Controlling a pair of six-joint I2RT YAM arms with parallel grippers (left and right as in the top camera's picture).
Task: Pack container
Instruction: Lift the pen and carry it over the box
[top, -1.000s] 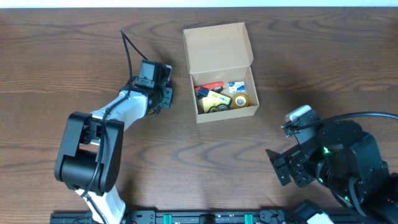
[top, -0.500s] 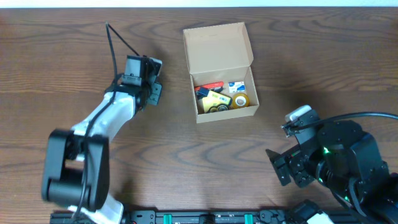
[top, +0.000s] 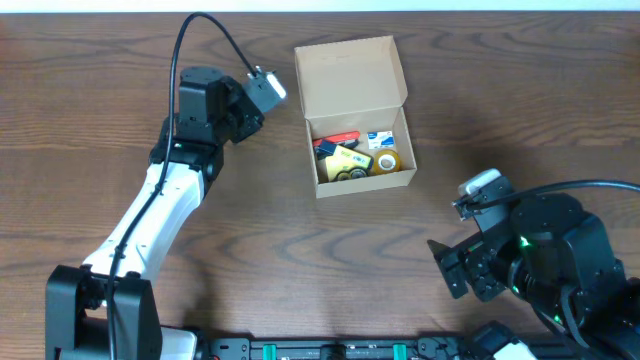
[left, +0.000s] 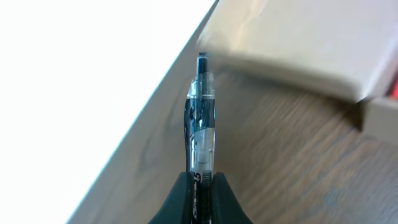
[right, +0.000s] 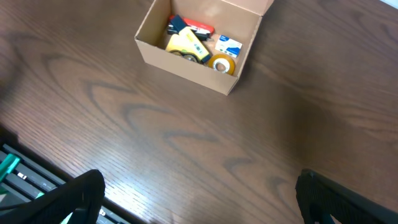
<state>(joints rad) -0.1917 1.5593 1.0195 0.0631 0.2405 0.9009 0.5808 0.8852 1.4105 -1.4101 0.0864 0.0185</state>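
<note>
Overhead shows the container (top: 350, 78) by the far edge of the table (top: 300, 260), about midway along, flap up, with a tape roll (top: 387, 162), a yellow item (top: 348, 158) and other small things already inside. My left gripper (left: 200, 182) is clamped on a pen (left: 201, 118) just beside the flap, so I judge this piece has yet to go in. My right gripper (top: 452, 268) sits spread and empty by the near right corner; the flap is not yet closed

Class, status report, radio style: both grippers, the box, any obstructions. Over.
Left gripper shut on pen. Right gripper open, empty. Cardboard box open, partly packed, nothing blocking it.
</note>
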